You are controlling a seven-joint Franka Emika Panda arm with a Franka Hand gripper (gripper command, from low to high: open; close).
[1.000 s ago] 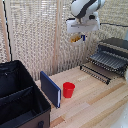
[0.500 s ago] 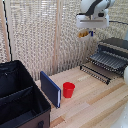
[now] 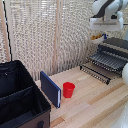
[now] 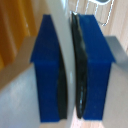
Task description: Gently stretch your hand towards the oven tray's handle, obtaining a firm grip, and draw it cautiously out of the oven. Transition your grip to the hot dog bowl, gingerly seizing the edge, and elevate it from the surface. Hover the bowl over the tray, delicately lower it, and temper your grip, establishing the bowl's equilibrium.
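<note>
Claw point(image 3: 100, 33) tips hidden behind bowl point(image 3: 97, 37)

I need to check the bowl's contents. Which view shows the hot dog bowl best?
The exterior view: the hot dog bowl hangs under the hand, above the oven tray, orange food visible. The wrist view shows only its pale rim clamped between blue fingers.

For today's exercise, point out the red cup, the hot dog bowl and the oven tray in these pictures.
red cup point(image 3: 68, 90), exterior view, on its outer wall.
hot dog bowl point(image 3: 98, 38), exterior view, on its pale side, under the arm.
oven tray point(image 3: 107, 61), exterior view, on its parallel bars.
</note>
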